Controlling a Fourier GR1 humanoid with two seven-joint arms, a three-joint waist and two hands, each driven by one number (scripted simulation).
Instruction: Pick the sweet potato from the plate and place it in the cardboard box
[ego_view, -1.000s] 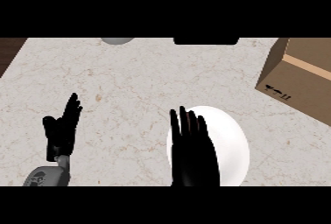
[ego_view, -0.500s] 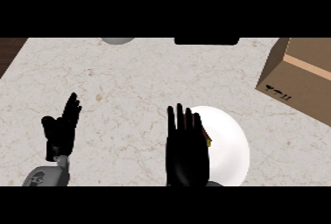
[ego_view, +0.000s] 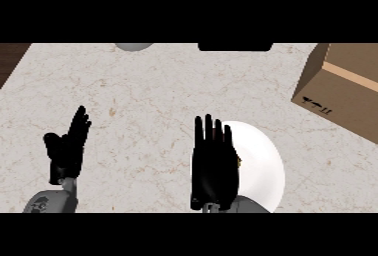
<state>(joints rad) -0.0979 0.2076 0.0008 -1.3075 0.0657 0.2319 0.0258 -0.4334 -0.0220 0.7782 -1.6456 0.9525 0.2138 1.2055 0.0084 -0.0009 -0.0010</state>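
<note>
1. Head view shows the right hand flat over the left half of the white plate, fingers straight and slightly spread, pointing away from the robot. It's curled round nothing.

2. The sweet potato is almost totally hidden under that hand. All I can spot is a tiny orange-brown sliver at the hand's right edge, on the plate. Can't tell which way it lies.

3. My guess on handling: a sweet potato is stiff and fairly dense, with dull skin that shouldn't be slick, and it isn't fragile. It tapers and could roll on a smooth plate, so I'd wrap fingers and thumb round the thick middle rather than an end.

4. The cardboard box sits up and to the right of the plate, a bit apart from it, partly cut off by the edge. The near wall probably has to be cleared from above.

5. Between plate and box I see only marble counter.

6. Far from the plate, at the counter's back edge, there's a grey round thing and a dark thing, both off the path.

7. The left hand rests open, fingers up, well left of the plate.
</note>
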